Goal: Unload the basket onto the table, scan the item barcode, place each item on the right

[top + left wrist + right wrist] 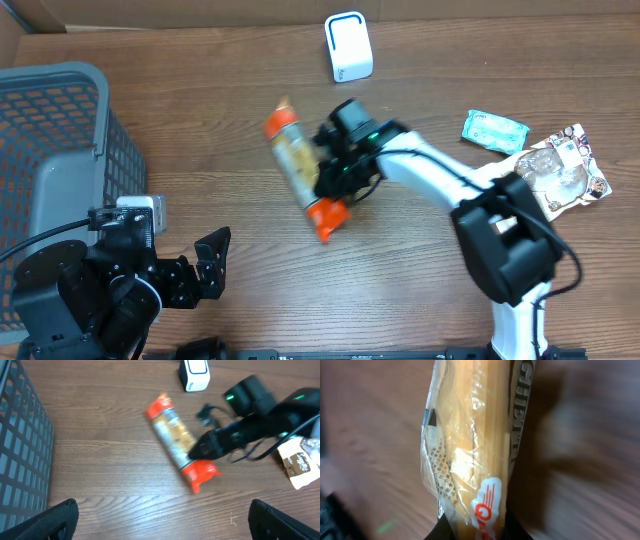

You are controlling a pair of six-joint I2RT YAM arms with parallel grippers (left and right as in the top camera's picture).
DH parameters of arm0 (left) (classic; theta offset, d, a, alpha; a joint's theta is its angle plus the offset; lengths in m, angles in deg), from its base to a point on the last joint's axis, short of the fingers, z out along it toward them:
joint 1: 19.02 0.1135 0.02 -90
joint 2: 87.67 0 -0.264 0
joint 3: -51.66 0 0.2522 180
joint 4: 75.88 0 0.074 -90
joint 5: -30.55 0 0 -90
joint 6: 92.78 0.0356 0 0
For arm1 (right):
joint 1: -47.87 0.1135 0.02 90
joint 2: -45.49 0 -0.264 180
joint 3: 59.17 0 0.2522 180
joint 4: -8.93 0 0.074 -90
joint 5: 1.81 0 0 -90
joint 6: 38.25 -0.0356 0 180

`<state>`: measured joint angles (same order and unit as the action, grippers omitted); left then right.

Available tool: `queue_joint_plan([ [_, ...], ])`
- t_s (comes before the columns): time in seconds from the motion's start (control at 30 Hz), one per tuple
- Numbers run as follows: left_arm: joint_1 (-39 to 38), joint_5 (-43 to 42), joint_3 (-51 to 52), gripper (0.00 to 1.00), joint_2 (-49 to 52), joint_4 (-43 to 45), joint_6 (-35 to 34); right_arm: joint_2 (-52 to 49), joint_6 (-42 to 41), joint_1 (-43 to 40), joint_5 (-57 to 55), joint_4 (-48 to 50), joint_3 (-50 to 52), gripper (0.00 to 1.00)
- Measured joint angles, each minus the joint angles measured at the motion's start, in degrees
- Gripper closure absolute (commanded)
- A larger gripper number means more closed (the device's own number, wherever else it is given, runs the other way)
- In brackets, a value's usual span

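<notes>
basket at left edge, pasta packet central, scanner behind it, flat pack and pouch at far right

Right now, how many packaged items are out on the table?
3: the spaghetti pack mid-table in the right gripper, a teal packet at right, a clear pouch beside it. The basket may hide more.

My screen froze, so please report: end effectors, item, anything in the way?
Left end effector open, empty. Right end effector shut on spaghetti pack. Nothing between pack and white scanner.
</notes>
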<state>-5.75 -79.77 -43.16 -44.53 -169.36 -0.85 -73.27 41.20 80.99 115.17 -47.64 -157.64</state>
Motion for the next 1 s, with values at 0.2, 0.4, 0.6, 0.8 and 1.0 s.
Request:
queue_joint_plan([
  [0.2, 0.0, 0.0, 0.0, 0.01, 0.0, 0.0, 0.0, 2.6, 0.5, -2.8, -10.0, -6.7, 0.0, 0.95],
  [0.4, 0.0, 0.0, 0.0, 0.00, 0.0, 0.0, 0.0, 3.4, -2.0, 3.4, -28.7, -11.9, -0.3, 0.96],
  [0.6, 0.0, 0.0, 0.0, 0.01, 0.0, 0.0, 0.0, 3.6, -9.5, 9.7, -52.1, -21.7, -0.3, 0.95],
  [0.8, 0.0, 0.0, 0.0, 0.00, 0.0, 0.0, 0.0, 3.5, -10.6, 14.5, -54.0, -20.3, -0.1, 0.26],
  [1.0, 0.0, 0.0, 0.0, 0.01, 0.0, 0.0, 0.0, 3.5, -10.8, 19.0, -53.7, -18.5, -0.1, 0.04],
])
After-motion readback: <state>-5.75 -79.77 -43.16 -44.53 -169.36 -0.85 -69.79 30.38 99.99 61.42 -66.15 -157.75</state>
